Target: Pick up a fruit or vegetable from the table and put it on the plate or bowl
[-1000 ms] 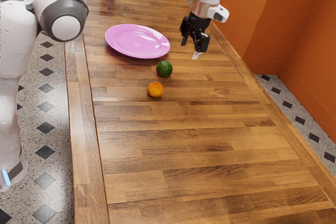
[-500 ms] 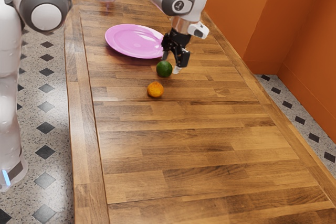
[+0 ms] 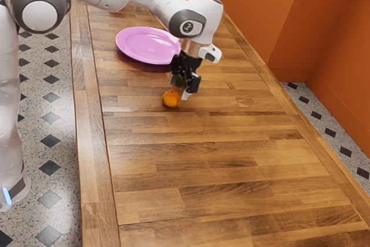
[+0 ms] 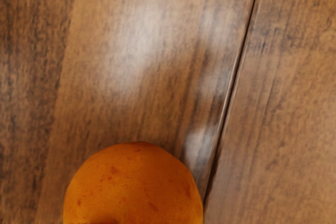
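- The gripper (image 3: 182,89) hangs low over the table (image 3: 231,166), fingers pointing down and standing apart with nothing between them.
- The orange fruit (image 3: 170,98) sits on the wood just beside the fingertips, on the exterior view's left of them. In the wrist view it (image 4: 134,184) lies close under the hand, next to a seam between two planks.
- A green fruit (image 3: 180,78) seems to sit right behind the gripper, mostly hidden by it, so its exact spot is hard to read.
- The pink plate (image 3: 144,44) lies farther up the table, near both fruits but apart from them, and its rim reaches close to the gripper's wrist.
- The plate stands nearer the table's long edge on the exterior view's left.
- An orange wall (image 3: 272,10) runs close along the opposite long edge.
- On the near side of the orange fruit, bare planks stretch to the table's end.
- Tiled floor (image 3: 46,143) borders the table's left edge.
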You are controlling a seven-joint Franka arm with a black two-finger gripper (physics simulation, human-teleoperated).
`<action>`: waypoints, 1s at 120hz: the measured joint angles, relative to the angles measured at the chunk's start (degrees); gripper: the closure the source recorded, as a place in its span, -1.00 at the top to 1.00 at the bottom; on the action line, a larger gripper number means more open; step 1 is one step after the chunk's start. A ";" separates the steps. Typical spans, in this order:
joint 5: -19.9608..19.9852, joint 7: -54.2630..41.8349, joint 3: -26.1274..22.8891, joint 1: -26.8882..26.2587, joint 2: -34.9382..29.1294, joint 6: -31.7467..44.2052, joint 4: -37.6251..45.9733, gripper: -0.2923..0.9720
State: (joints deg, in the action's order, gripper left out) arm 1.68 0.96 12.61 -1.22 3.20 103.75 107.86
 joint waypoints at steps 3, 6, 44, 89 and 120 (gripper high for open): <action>-0.08 0.06 0.16 0.16 -0.03 0.10 0.18 0.54; -0.15 0.12 0.28 0.36 -0.06 0.19 0.37 0.54; -0.40 0.70 0.49 0.70 0.38 1.36 2.40 0.54; -0.14 1.04 0.49 1.05 1.62 3.53 4.60 0.52; 0.15 1.23 0.48 0.92 2.33 4.60 4.58 0.09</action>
State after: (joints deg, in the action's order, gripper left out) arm 1.84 2.20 13.09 -0.30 5.53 108.35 112.43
